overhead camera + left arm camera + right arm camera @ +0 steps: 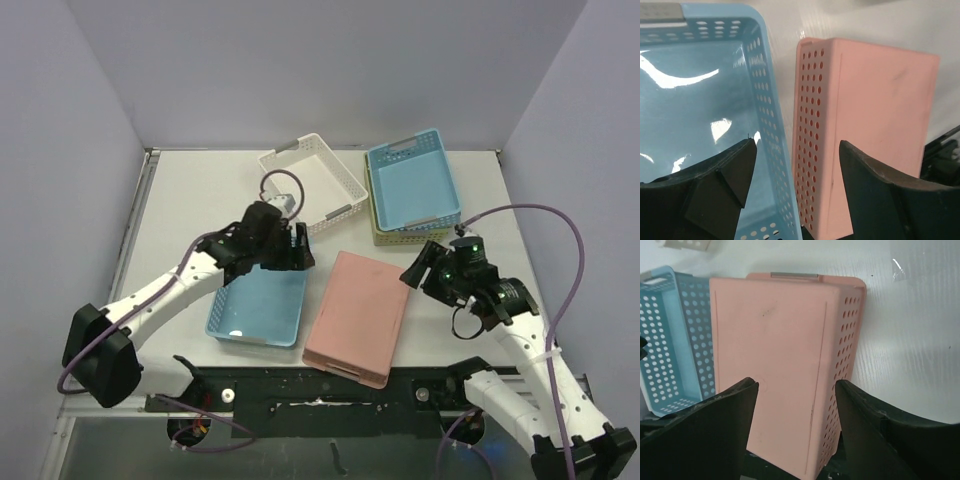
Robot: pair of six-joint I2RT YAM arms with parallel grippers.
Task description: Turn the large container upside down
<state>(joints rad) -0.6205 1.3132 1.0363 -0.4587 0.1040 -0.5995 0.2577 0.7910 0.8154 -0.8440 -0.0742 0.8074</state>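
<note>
One pink container (357, 316); two blue baskets (258, 305) (412, 185); one white basket (312, 182)

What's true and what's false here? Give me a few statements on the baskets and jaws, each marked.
1. The pink basket lies bottom up on the table. True.
2. The right jaws are clamped on the pink basket. False: they stand open above it and hold nothing.
3. The near blue basket is upside down. False: its open side faces up.
4. The far blue basket sits nested in a green basket. True.
5. The white basket is stacked on the pink basket. False: it stands apart from it at the back of the table.
</note>
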